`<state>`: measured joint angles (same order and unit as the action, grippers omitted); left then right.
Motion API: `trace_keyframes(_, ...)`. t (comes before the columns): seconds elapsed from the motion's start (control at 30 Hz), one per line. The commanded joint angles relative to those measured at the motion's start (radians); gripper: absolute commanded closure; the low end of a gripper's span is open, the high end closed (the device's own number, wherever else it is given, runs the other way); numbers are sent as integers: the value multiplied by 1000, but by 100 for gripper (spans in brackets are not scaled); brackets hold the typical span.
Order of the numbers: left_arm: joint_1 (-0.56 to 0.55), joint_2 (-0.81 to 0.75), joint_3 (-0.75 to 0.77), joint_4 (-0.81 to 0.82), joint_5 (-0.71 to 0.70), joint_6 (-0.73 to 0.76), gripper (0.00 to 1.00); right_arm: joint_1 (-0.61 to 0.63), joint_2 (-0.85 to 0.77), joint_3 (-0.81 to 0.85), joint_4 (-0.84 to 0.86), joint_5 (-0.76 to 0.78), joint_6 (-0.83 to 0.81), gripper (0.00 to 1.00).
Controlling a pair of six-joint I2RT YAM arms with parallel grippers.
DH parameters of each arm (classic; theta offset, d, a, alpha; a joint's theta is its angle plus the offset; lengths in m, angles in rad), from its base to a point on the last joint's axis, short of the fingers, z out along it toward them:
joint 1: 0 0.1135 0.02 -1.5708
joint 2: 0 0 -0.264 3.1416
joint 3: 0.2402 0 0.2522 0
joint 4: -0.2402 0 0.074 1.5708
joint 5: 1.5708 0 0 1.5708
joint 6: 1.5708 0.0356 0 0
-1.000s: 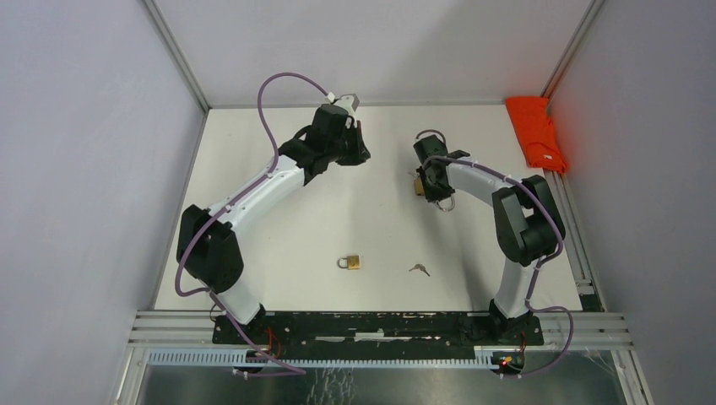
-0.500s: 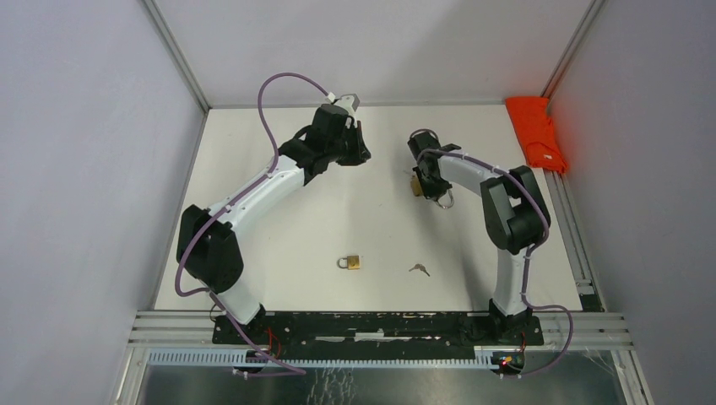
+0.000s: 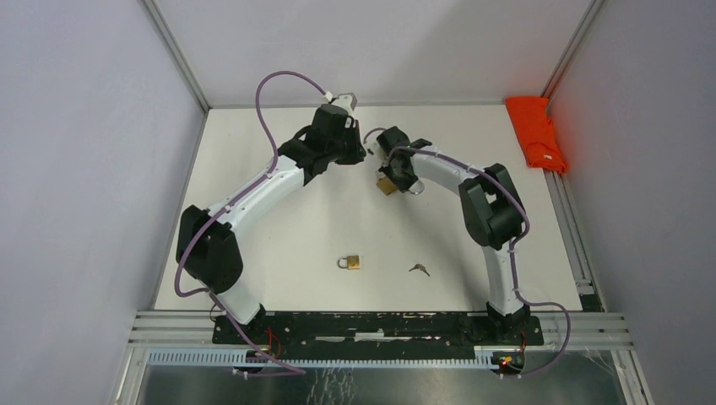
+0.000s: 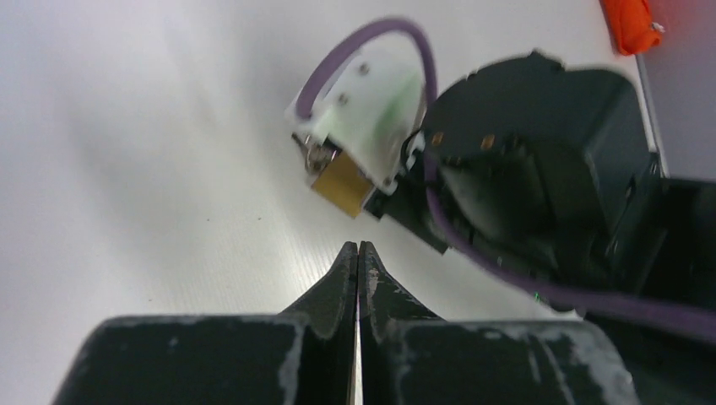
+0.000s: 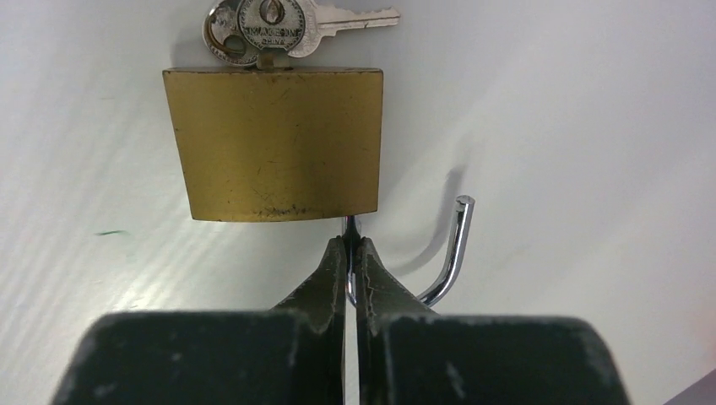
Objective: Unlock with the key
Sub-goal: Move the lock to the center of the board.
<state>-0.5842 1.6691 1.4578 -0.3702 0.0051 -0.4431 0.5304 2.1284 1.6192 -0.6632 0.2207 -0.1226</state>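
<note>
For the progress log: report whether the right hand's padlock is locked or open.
Open: on that padlock the shackle end stands free of the body, a key in the keyhole.

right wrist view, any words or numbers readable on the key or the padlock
key: two stamped lines on its head, the upper too small and blurred to read, the lower "CHINA"
padlock: plain brass face, no text on the side that shows
top and left wrist views: nothing readable
</note>
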Motion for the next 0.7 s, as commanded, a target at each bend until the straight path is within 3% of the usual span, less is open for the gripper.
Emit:
trace_keyframes(0.0, 1, -71, -1, -4, -119, 38, 97, 64, -24, 30, 20, -58, -164, 100)
trace_keyframes(0.23, 4, -198, -38, 8, -339, -11, 96, 92, -19, -1, 0, -14, -250, 100)
trace_keyframes(0.37, 6, -259, -50, 23, -387, 10, 92, 65, 67, 78, -50, 75, -267, 100)
trace_keyframes(0.47, 7, -262, -39, 5, -392, 16, 92, 49, 132, 180, -68, 198, -235, 89)
trace_keyframes(0.53, 7, -260, -42, 1, -392, 16, 92, 40, 163, 247, -83, 211, -208, 76)
trace_keyframes(0.67, 7, -243, -44, -1, -386, 15, 92, 31, 156, 278, -38, 181, -176, 69)
